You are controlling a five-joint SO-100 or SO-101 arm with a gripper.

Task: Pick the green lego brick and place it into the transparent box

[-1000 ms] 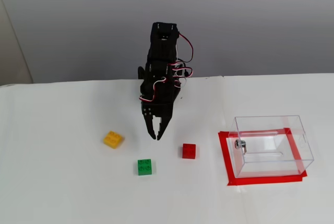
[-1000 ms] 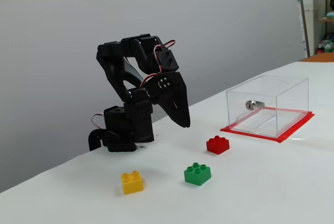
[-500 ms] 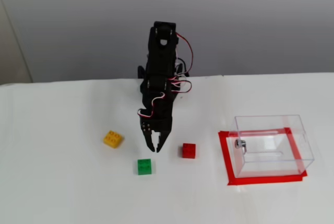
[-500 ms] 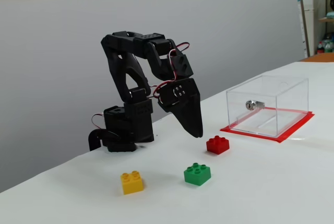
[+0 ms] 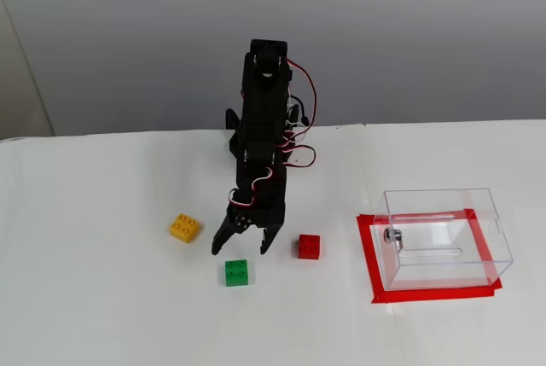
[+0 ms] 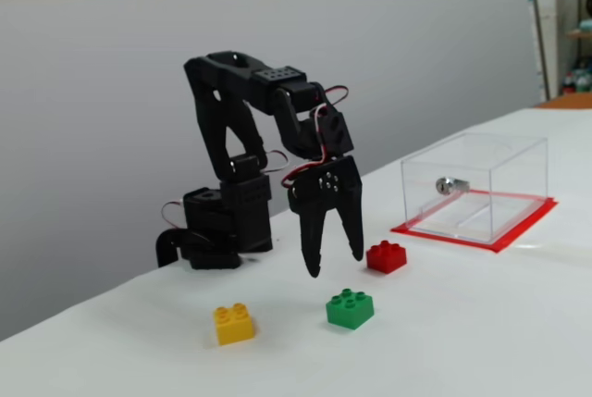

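Observation:
The green lego brick sits on the white table, studs up. My black gripper hangs just above and slightly behind it, pointing down, open with its two fingers spread and nothing between them. The transparent box stands to the right on a red tape frame, with a small metal knob on its side facing the arm. It looks empty.
A red brick lies just right of the gripper. A yellow brick lies to its left. The arm's base stands at the back of the white table.
The arm has reached forward and lowered toward the green brick. Its gripper, shut in the earlier frames, has opened.

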